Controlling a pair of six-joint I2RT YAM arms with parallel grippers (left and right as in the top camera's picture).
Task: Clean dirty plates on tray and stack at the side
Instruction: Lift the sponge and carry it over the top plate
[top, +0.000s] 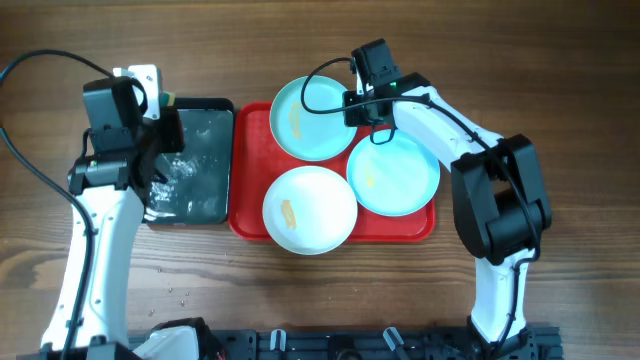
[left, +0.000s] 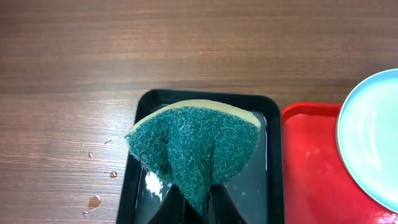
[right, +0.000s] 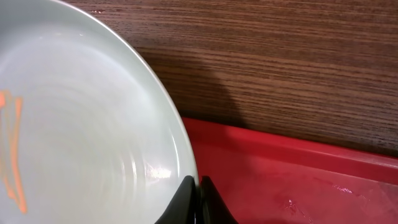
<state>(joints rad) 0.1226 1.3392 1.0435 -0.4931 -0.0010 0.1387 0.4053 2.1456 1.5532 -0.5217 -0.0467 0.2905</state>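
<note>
Three plates lie on the red tray (top: 248, 218): a pale turquoise one (top: 312, 120) at the back, a second turquoise one (top: 392, 172) at the right, and a white one (top: 310, 208) in front. Each carries a small yellowish smear. My right gripper (right: 198, 186) is shut on the right rim of the back turquoise plate (right: 81, 124), one finger inside the rim and one outside, over the tray (right: 292, 180). Over the black tray (left: 252, 186), my left gripper (left: 198, 202) is shut on a green sponge (left: 193, 140), which fans out ahead of the fingers.
The black tray (top: 215, 110) stands just left of the red tray and holds water and foam. Water drops (left: 93, 201) dot the wood to its left. The arms' base rail (top: 380, 345) runs along the table's front edge.
</note>
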